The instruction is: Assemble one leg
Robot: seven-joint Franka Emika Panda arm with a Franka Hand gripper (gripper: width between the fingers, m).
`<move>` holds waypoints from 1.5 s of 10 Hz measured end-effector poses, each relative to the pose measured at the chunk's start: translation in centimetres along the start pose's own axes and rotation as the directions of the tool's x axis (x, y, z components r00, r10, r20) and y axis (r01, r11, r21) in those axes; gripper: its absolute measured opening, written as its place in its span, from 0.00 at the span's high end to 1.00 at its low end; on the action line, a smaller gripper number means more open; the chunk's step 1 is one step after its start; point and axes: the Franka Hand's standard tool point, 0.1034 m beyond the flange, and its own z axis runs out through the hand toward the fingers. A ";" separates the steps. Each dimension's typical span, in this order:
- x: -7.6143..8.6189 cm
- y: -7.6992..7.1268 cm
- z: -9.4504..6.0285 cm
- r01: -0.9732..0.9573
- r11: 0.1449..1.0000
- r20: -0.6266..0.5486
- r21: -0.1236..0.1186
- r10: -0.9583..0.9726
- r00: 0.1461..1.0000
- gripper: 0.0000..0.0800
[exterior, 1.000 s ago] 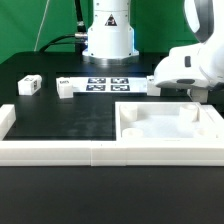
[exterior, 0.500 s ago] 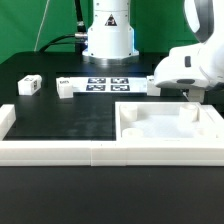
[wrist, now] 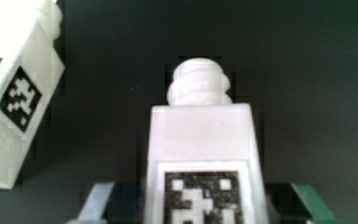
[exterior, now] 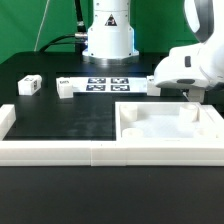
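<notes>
At the far corner of the panel (exterior: 165, 128), exterior view's right: leg (wrist: 202, 135) pinched in the tool (wrist: 201, 198), threaded tip leading.
Fingers (wrist: 101, 198) clamp the leg from both sides; its screw tip points away from the wrist over dark table (exterior: 70, 112); whether it stands above the corner recess cannot be told; a spare leg (exterior: 30, 85) lies well apart. Advice, as judgement: centre the tip on the recess hole before lowering; keep the leg square to the panel, since a tilted thread would likely bind; turn with light downward pressure; keep the pinch firm so the leg cannot slip; loosen only once seated.
</notes>
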 end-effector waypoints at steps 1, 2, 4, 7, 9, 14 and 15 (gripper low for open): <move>-1.0 0.2 -1.3 0.003 1.000 -0.006 0.001 -0.003 1.000 0.64; -2.1 0.6 -2.5 -0.002 1.000 -0.016 0.003 0.002 1.000 0.64; -3.2 0.4 -3.2 -0.022 1.000 -0.049 0.002 0.022 0.999 0.64; -2.5 0.3 -3.4 -0.022 1.000 -0.105 0.014 0.023 0.994 0.64; -0.9 0.2 -3.9 -0.008 1.000 -0.304 0.020 0.014 0.953 0.64; -2.2 2.5 -9.3 0.067 0.998 -0.641 -0.021 -0.065 0.765 0.64; -1.8 2.0 -9.6 0.084 0.996 -0.731 -0.009 -0.064 0.680 0.64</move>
